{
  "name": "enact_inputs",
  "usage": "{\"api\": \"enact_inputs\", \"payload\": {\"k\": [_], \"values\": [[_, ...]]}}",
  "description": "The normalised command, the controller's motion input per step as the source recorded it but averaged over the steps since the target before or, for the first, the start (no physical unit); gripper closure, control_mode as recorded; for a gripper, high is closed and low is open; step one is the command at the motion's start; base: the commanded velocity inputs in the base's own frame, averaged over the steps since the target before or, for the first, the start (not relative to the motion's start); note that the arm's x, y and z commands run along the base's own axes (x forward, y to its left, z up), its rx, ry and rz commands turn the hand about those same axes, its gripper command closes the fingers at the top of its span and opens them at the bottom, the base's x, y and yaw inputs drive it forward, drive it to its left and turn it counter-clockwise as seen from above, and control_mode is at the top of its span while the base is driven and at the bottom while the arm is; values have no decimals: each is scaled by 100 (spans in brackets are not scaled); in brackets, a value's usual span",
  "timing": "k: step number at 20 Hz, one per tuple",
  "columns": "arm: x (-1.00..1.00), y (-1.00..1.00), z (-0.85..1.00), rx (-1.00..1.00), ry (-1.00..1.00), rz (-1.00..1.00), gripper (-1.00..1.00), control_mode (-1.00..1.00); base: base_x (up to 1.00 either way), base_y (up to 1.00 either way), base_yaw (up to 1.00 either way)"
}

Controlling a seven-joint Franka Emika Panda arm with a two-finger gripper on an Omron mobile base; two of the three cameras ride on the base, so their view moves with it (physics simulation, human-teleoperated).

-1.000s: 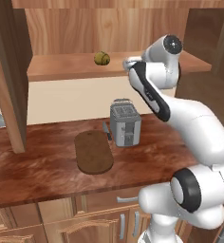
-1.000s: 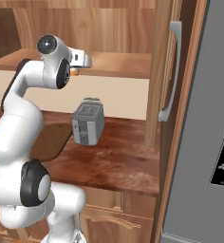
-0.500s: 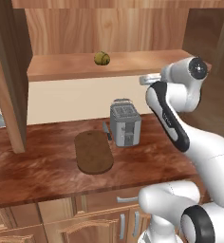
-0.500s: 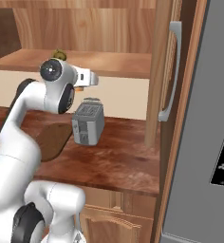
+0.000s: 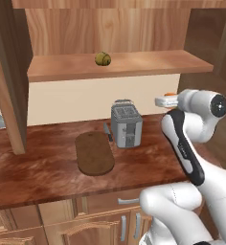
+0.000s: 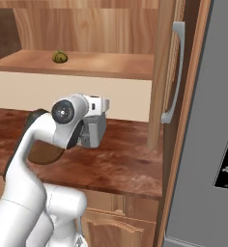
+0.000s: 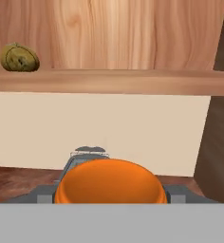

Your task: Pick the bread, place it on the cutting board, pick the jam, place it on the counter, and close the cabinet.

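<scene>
Hand view puts the jam (image 7: pixel 110 182) at bottom centre, its orange lid broad and close, held between the fingers with grey tips pressed against both sides; its lower body is hidden behind the grey gripper body and no label or writing can be read. In the left base view the gripper (image 5: pixel 166 100) sits at right of centre, an orange sliver of the jar showing on it. The bread (image 5: pixel 102 58) rests on the shelf (image 5: pixel 134 64) at upper centre. Lower left of centre, the cutting board (image 5: pixel 93 152) lies bare on the counter (image 5: pixel 38 165), beside the toaster (image 5: pixel 126 125). The cabinet (image 6: pixel 165 72) door stands open, grey handle facing out.
</scene>
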Motion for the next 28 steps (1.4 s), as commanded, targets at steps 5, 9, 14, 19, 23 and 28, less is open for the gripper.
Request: {"api": "enact_inputs", "payload": {"k": [5, 9, 14, 19, 23, 28], "values": [[-19, -28, -45, 0, -4, 0, 100, -100, 0, 0, 0], [-20, -34, -41, 0, -5, 0, 100, -100, 0, 0, 0], [-21, -33, -44, 0, -4, 0, 100, -100, 0, 0, 0], [-3, -22, -46, 0, -2, 0, 100, -100, 0, 0, 0], [0, -14, -44, 0, 0, 0, 100, -100, 0, 0, 0], [1, -1, -41, 0, 0, 0, 100, -100, 0, 0, 0]]}}
